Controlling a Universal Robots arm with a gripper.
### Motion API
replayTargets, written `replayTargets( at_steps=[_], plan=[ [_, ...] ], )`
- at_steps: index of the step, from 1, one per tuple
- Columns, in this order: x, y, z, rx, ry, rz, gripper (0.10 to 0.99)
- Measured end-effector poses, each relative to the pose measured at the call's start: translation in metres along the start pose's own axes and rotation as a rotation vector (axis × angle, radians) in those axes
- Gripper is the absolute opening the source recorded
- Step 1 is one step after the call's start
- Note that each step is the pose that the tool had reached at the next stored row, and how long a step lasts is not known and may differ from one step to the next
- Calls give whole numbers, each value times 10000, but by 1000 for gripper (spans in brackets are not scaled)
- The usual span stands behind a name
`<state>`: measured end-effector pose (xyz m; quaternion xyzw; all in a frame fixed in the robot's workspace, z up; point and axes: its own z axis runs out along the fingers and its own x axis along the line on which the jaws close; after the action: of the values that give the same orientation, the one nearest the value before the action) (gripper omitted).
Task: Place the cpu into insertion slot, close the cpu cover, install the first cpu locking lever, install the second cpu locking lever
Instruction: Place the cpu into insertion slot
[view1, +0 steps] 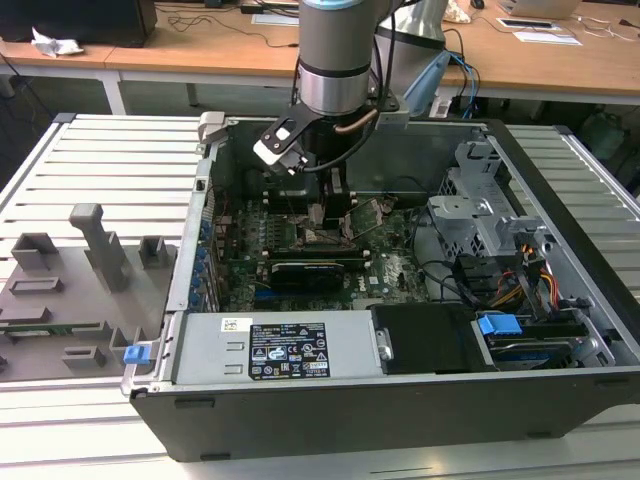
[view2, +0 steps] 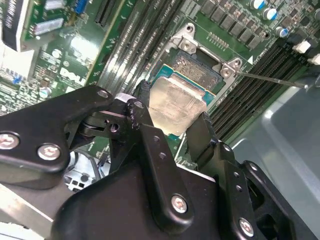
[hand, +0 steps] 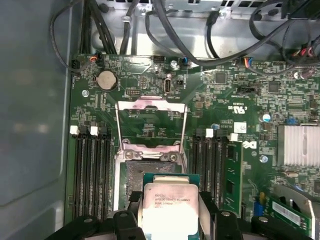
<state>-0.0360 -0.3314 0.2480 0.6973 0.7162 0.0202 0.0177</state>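
Exterior view: a robot arm reaches down from above into an open computer case (view1: 350, 425) that lies flat on a slatted metal worktop (view1: 100, 160). The pincer (view1: 335, 208) hangs low over the green motherboard (view1: 392, 266), near the middle of the case. A grey power supply box (view1: 270, 350) sits along the case's near wall. Grey plastic fixtures (view1: 100, 250) stand on the worktop at the exterior view's left, outside the case.

In both wrist views, the pincer (view2: 172, 111) (hand: 168, 206) is pinching the cpu (view2: 176, 104) (hand: 167, 202) by two opposite edges, one black finger (view2: 200, 131) on each side. The chip's pale metal top faces the cameras. It is held over the near edge of the insertion slot (view2: 197, 69) (hand: 146, 172), partly covering it and not seated; the rest of the dark, pin-covered socket is bare.

In the first wrist view, the cpu cover (hand: 150, 104) is flipped open, away from the slot, and the green board shows through its square window. Rows of long black memory slots (hand: 92, 165) run along both sides of the socket. In the second wrist view, a thin metal rod (view2: 270, 78) juts out sideways from one socket corner.
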Motion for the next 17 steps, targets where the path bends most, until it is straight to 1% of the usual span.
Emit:
replayTargets(
  at_steps=[3, 7, 9, 10, 15, 17],
  plan=[
    [41, 10, 45, 1, 1, 0, 537],
    [76, 8, 107, 2, -2, 0, 537],
    [118, 7, 171, 1, 0, 0, 537],
    [126, 6, 199, 1, 0, 0, 537],
    [126, -3, 288, 2, 0, 1, 537],
    [126, -11, 296, 3, -2, 0, 537]
  ],
)
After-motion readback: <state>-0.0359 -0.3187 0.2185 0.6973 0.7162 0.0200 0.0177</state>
